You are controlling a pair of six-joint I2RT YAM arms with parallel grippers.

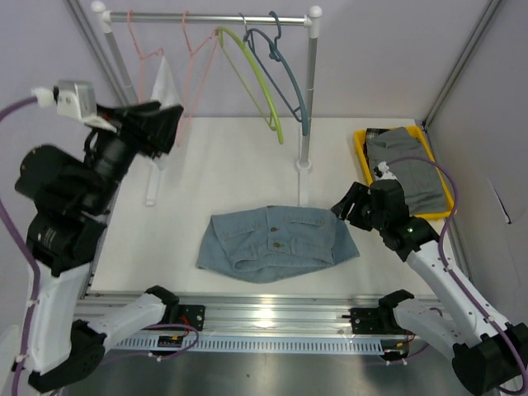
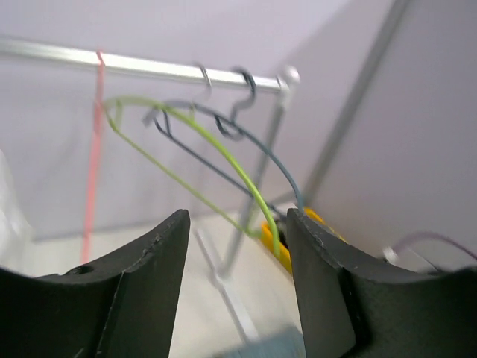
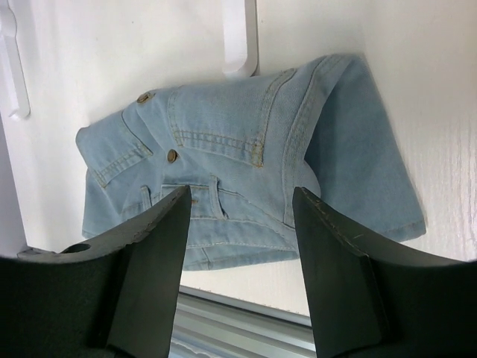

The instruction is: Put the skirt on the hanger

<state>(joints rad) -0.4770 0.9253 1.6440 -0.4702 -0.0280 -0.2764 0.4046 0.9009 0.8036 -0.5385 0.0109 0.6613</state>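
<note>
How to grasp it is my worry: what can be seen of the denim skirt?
The skirt is a short one in light blue denim, lying limp and flat on the white table, slightly rumpled. Its front faces up: two metal buttons, pockets, a belt loop and tan stitching show. Its far edge lies at the rack's white foot; contact there is unclear. The right gripper, fingers apart, hangs by its right corner without touching it.

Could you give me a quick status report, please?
Left gripper open, facing hangers. Right gripper open near skirt. Skirt flat on table. Rack post close behind it.
</note>
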